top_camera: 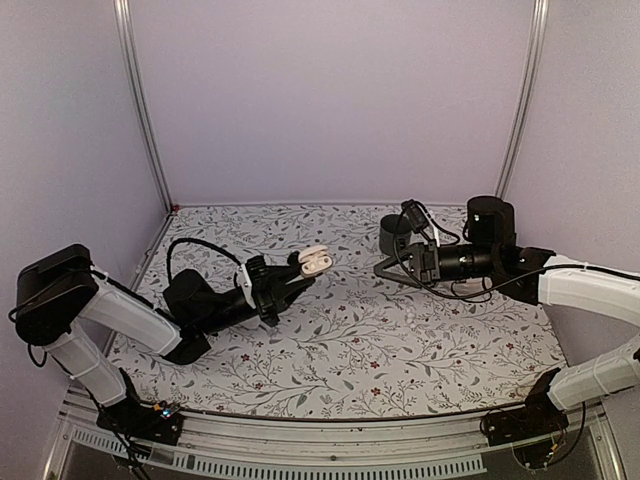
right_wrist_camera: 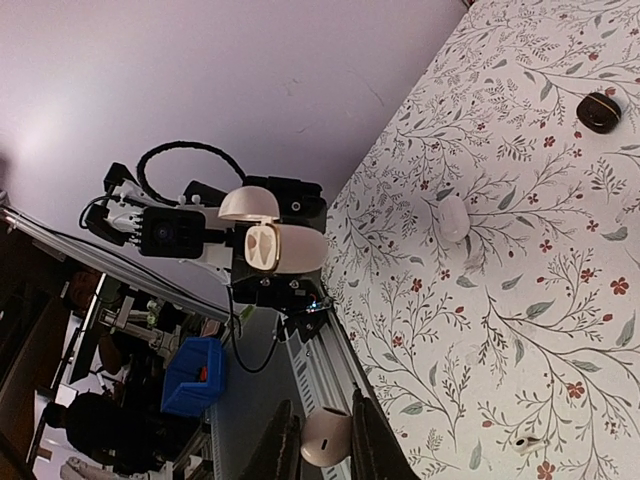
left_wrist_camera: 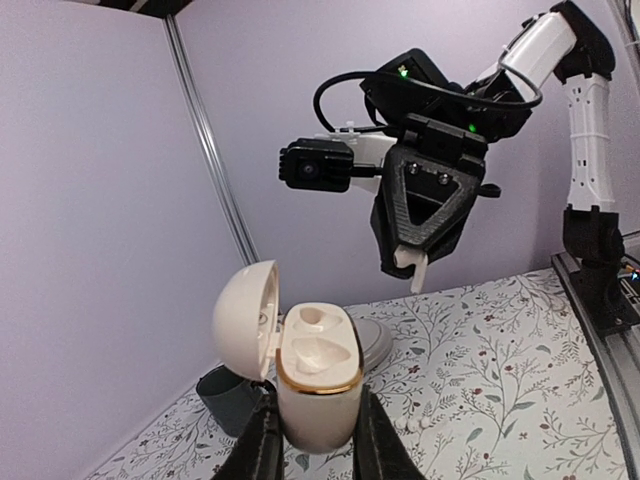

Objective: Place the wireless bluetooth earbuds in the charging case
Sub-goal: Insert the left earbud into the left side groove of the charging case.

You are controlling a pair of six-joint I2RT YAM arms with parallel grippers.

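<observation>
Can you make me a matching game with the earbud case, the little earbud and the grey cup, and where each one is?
Things:
1 charging case
2 earbud
3 grey cup

Places:
A standing on the table
B in the left end effector, lid open
C pinched in the right end effector

Pairs: 1-B, 2-C, 3-A.

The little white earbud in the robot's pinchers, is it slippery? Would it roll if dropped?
Probably slippery: the small white rounded earbud looks smooth where the right gripper pinches it. It seems light and hard, since it keeps its shape in the grip. Dropped, its curved body might roll a little on the flat floral-patterned table.
</observation>
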